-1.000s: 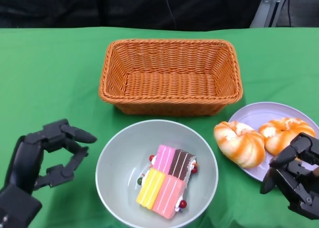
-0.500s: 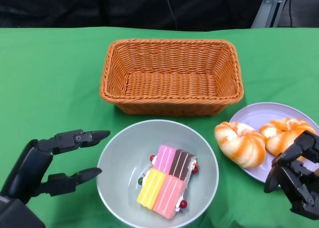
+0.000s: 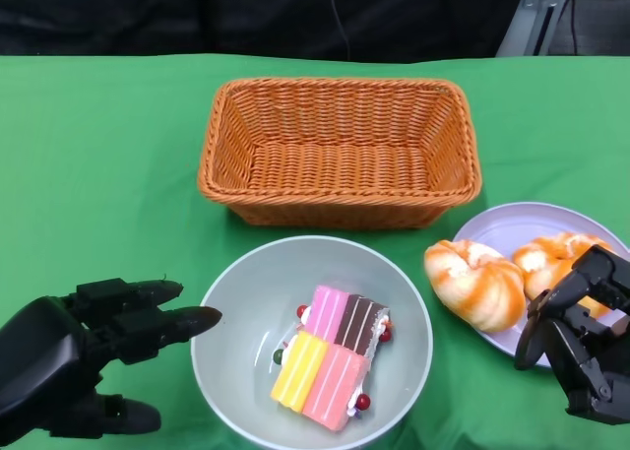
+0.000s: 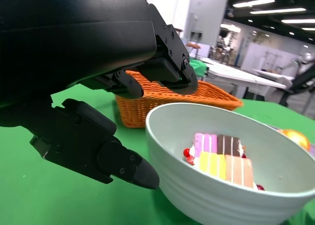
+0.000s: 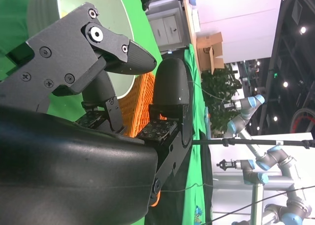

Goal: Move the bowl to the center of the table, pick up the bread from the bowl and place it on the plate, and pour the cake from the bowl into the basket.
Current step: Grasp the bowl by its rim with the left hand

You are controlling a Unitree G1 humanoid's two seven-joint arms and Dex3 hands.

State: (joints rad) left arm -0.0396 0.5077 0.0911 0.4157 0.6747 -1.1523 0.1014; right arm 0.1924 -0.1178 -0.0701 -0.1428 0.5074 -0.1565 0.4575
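1. The table (image 3: 98,174) is covered in green cloth.
2. A woven orange basket (image 3: 340,150) sits on it toward the far side.
3. A pale grey-green bowl (image 3: 246,292) stands nearer, just in front of the basket.
4. A lilac plate (image 3: 512,233) lies at the right, beside the bowl.

Grey bowl (image 3: 311,273) holds striped cake (image 3: 330,355); bread (image 3: 473,284) overlaps plate (image 3: 512,227).
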